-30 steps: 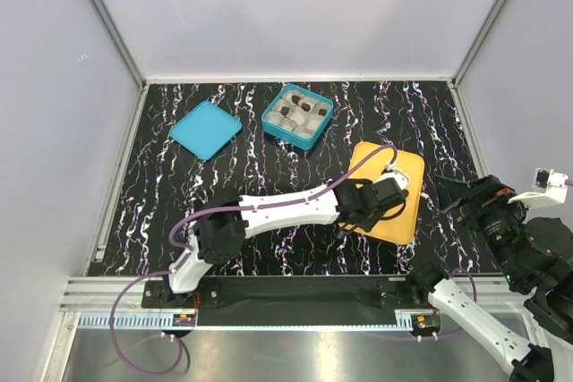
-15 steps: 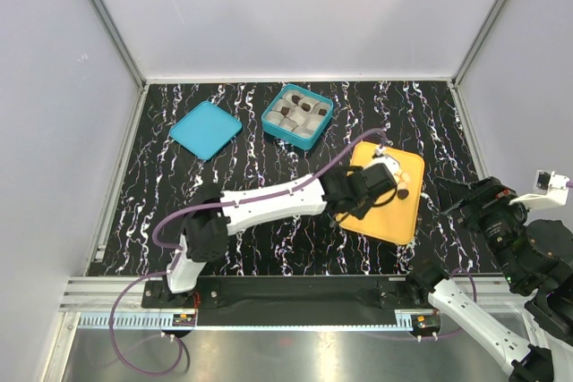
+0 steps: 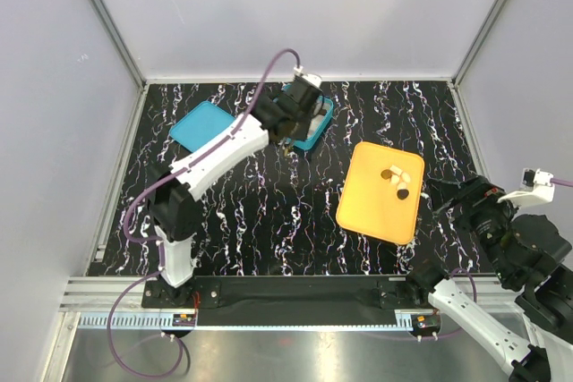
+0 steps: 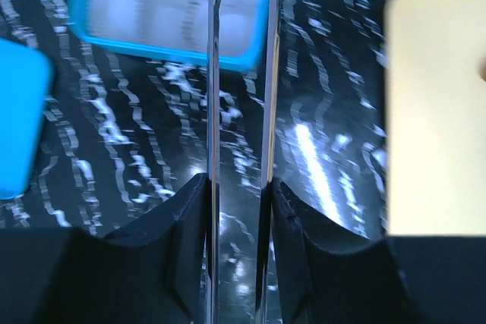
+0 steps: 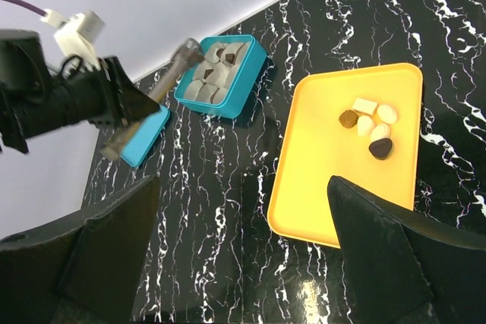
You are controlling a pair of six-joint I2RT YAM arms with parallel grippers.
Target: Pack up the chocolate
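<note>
We see the lid [image 3: 205, 129] at upper left. Over the box [image 3: 326, 115], top centre, hangs the left tool [image 5: 185, 53], blades close together; we cannot tell if it grips anything. Right of centre, chocolate [image 3: 395, 174] lies on the tray [image 3: 372, 212]. Lower right, the right tool [image 5: 243, 259] gapes empty.

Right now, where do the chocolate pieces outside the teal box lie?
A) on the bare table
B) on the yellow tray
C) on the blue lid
B: the chocolate pieces sit in a small cluster on the yellow tray.
</note>
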